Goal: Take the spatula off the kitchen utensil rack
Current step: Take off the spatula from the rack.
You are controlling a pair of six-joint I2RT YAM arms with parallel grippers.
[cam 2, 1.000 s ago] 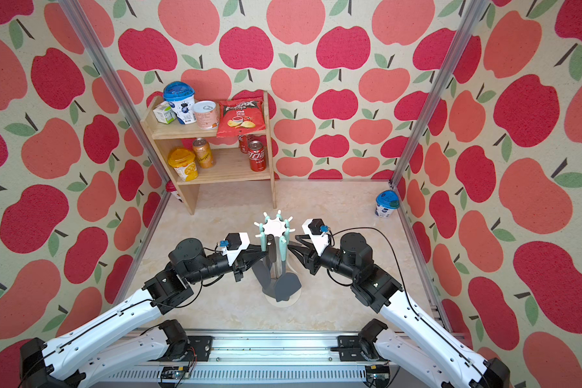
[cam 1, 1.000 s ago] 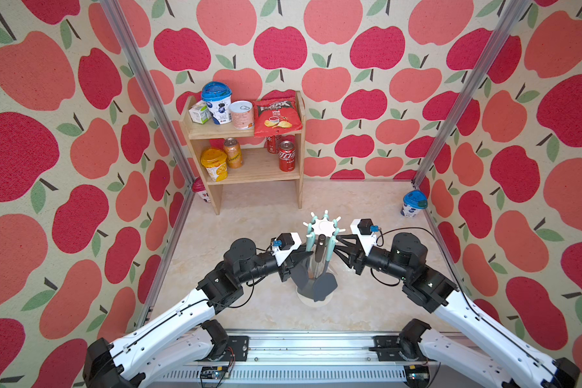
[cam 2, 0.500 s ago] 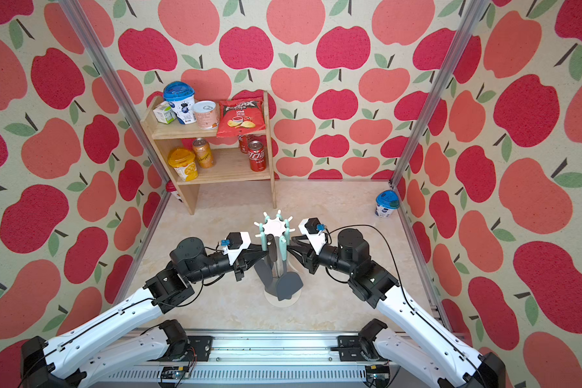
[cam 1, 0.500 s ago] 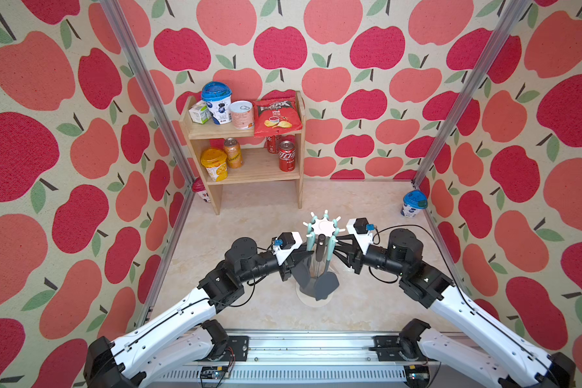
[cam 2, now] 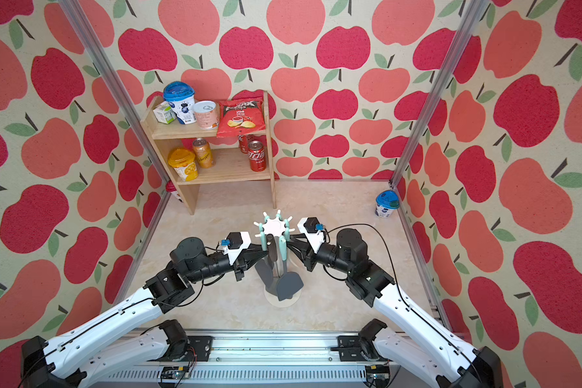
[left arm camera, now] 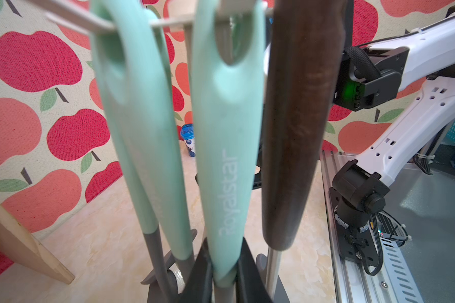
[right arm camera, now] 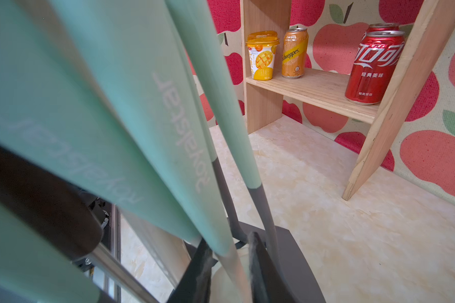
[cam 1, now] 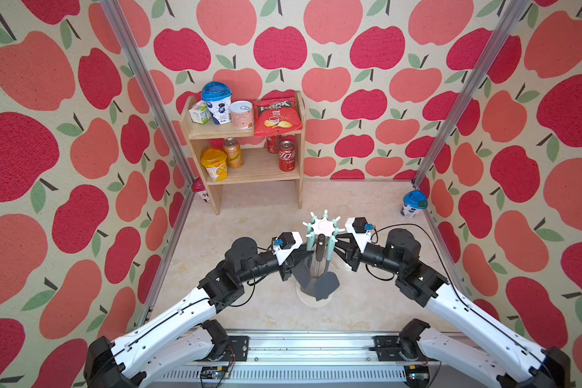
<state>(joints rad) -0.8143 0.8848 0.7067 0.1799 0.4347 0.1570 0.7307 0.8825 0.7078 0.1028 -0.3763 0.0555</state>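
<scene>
Right gripper has its two black fingers set either side of the lower end of a mint handle, where the mint sleeve gives way to a gray neck. A sliver of pale base shows beside the neck, and the close, blurred wrist view does not let me tell whether the pads are biting or merely bracketing it. That handle belongs, by my reading, to the spatula, which hangs toward the back of the kitchen utensil rack, on the right arm's side of the pole. It hangs from the star disc's prongs, so it is not yet freed. Across the pole, the left gripper is pressed together on a neighbouring mint-handled tool, pinching it low down. That hold probably serves to steady the light stand and stop the crowded handles swinging while the spatula is lifted. A dark wooden handle hangs between the two, in front of the pole, close enough to be knocked. Gripping low leaves the hanging loop free. The next move calls for raising the handle until the loop clears its prong, then drawing it outward from the pole.
</scene>
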